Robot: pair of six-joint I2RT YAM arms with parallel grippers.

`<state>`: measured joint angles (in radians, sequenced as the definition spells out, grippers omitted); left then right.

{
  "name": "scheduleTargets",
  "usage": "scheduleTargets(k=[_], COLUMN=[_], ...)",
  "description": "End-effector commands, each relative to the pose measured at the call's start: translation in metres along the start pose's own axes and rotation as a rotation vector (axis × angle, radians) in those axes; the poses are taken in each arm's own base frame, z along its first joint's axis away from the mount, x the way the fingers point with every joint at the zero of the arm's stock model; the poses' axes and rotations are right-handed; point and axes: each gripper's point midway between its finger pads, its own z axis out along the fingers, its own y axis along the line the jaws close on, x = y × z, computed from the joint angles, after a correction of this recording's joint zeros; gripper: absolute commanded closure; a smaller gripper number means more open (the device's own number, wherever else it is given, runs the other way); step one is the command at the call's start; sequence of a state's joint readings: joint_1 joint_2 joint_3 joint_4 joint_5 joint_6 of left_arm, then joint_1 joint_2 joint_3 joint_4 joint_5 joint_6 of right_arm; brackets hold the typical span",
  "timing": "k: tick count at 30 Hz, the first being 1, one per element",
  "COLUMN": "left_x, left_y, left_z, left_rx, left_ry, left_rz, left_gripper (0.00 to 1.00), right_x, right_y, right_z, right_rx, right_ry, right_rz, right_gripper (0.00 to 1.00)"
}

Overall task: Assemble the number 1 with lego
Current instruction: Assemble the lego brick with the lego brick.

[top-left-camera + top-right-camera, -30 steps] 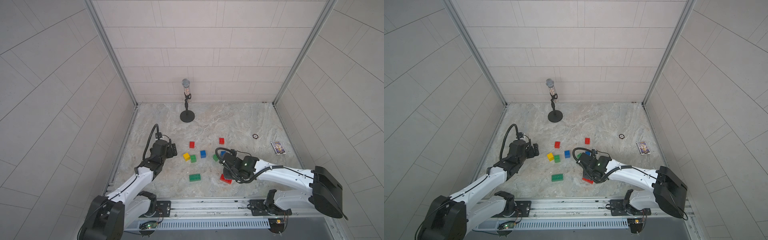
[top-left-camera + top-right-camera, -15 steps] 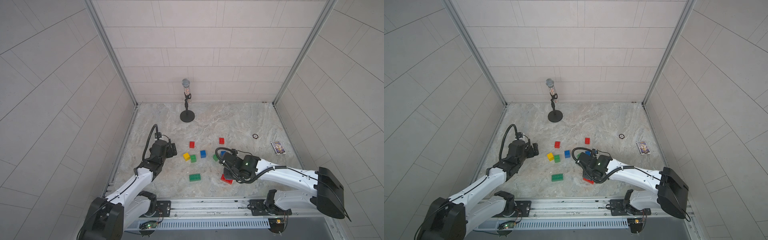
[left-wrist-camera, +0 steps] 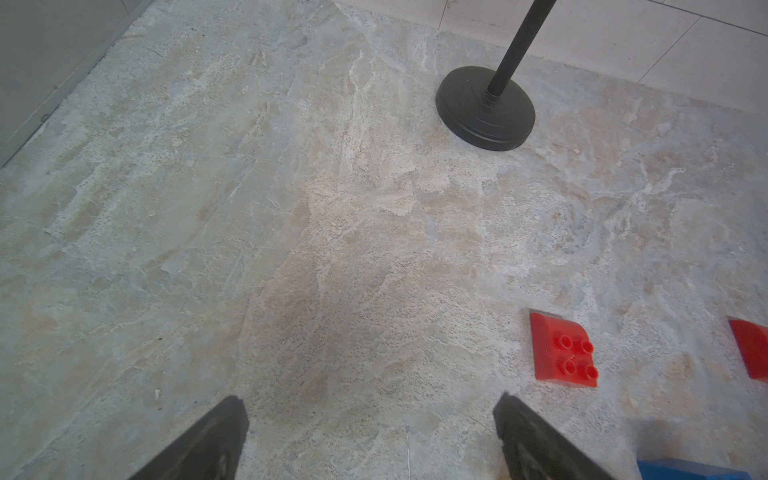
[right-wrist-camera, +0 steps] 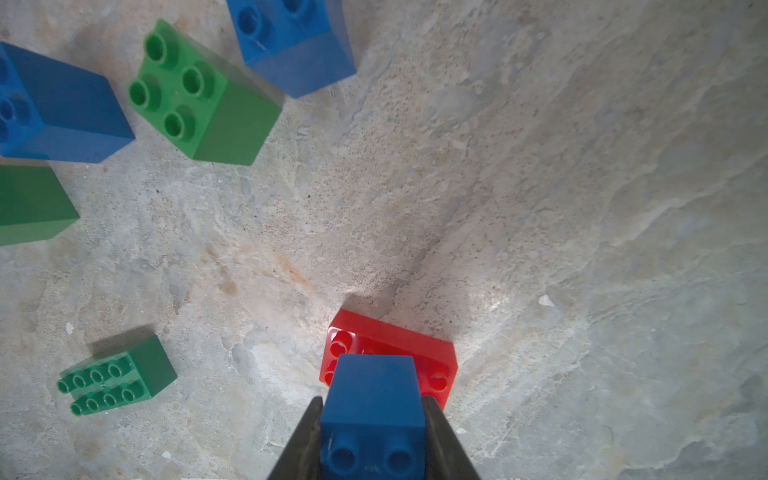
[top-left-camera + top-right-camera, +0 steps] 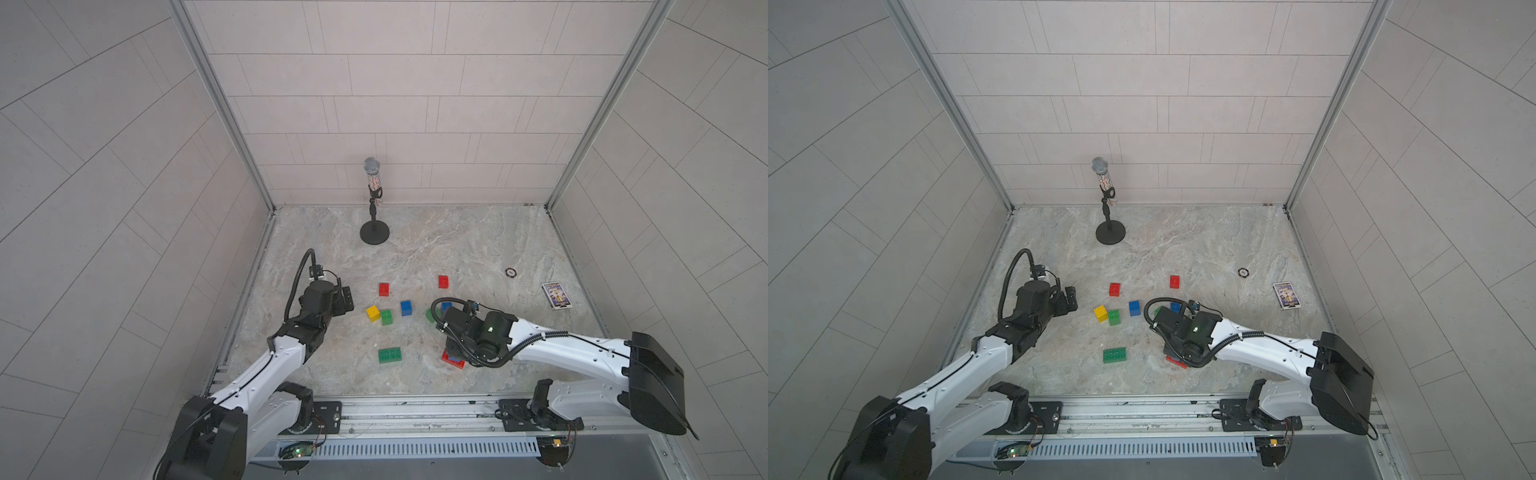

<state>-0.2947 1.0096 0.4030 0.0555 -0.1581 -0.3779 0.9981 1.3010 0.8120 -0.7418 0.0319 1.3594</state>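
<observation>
right gripper [image 4: 371, 415]: clenched on a small blue brick [image 4: 374, 386], poised over one end of the long red brick [image 4: 419, 347], near the front edge. read this as stacking the digit's stem; contact cannot be told.
left gripper [image 3: 370, 409]: released, empty, clear of your work.
long green brick [image 5: 389, 355]: apart, unused.
surface, room: marbled tabletop [image 5: 457, 249]; tiled walls [image 5: 415, 104] on three sides.

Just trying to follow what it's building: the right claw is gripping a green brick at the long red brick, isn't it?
Not green. The right wrist view shows the right gripper shut on a blue brick, at the long red brick. The rest of what you said holds.
</observation>
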Motion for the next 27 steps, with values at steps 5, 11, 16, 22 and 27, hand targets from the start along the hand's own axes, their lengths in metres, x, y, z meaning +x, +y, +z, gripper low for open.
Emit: scheduleTargets(k=[5, 11, 16, 22, 27], left_x=[-0.001, -0.003, -0.002, -0.002, -0.002], left_y=[0.005, 0.008, 0.009, 0.009, 0.010], left_z=[-0.002, -0.004, -0.004, -0.004, -0.004], left_rx=[-0.008, -0.007, -0.005, -0.005, -0.004], left_ry=[-0.022, -0.033, -0.034, -0.034, -0.035], left_rz=[-0.030, -0.045, -0.049, -0.052, -0.056], left_gripper=[0.00, 0.00, 0.00, 0.00, 0.00], right_x=[0.002, 0.006, 0.002, 0.002, 0.006], right_y=[-0.005, -0.018, -0.025, -0.027, -0.024], right_z=[0.004, 0.009, 0.004, 0.004, 0.011], right_rx=[0.085, 0.118, 0.129, 0.132, 0.115], right_ry=[-0.023, -0.037, -0.069, -0.070, -0.054], right_rz=[0.019, 0.041, 0.059, 0.063, 0.074], right_gripper=[1.00, 1.00, 1.00, 1.00, 1.00])
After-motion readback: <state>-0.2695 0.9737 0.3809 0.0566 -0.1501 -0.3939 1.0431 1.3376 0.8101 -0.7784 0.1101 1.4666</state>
